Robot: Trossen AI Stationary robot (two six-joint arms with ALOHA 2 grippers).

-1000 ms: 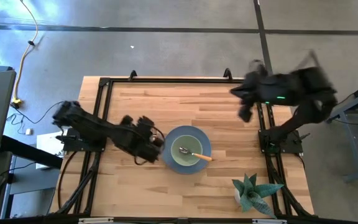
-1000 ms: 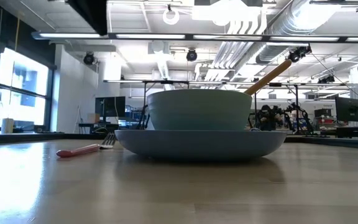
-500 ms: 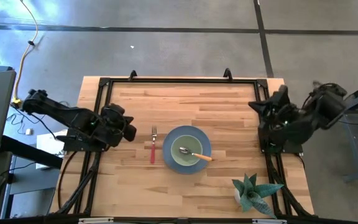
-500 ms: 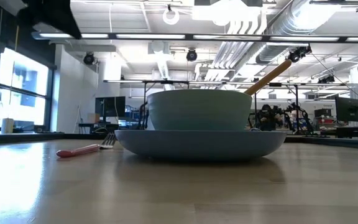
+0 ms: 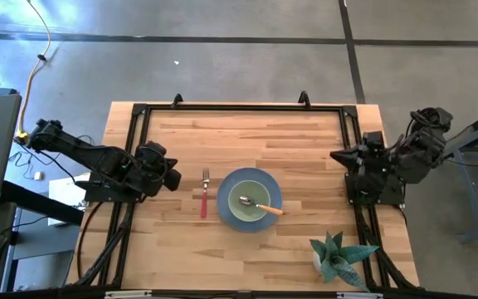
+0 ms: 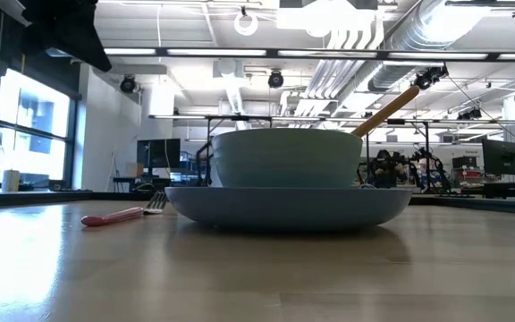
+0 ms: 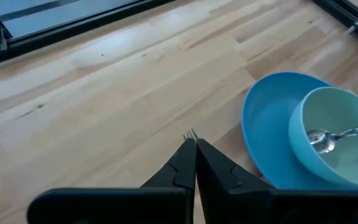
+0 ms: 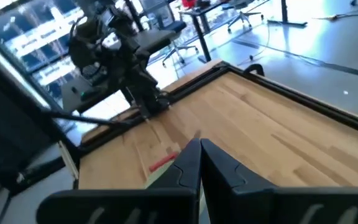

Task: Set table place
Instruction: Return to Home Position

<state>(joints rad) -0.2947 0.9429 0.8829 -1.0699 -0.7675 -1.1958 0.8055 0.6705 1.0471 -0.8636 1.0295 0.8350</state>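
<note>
The blue-grey plate (image 5: 250,184) lies flat on the table (image 5: 305,133), with the pale green bowl (image 5: 247,204) standing on it. The spoon (image 5: 265,208) rests in the bowl, its orange handle (image 6: 384,111) leaning out over the rim. The red-handled fork (image 5: 204,196) lies flat on the wood just left of the plate, tines toward the far edge. My left gripper (image 5: 173,176) is shut and hovers left of the fork, near the left rail. My right gripper (image 5: 337,156) is shut and sits by the right rail, far from the plate.
A spiky teal-green potted plant (image 5: 339,256) stands at the table's near right corner. Black rails (image 5: 239,106) frame the table along its far, left and right sides. Bare wood stretches between the plate and the far rail.
My left gripper has drawn back from beside the plate toward the table's left edge, uncovering the fork, which has stayed lying left of the plate. My right arm has swung down from above the far right corner and folded in by the right rail.
</note>
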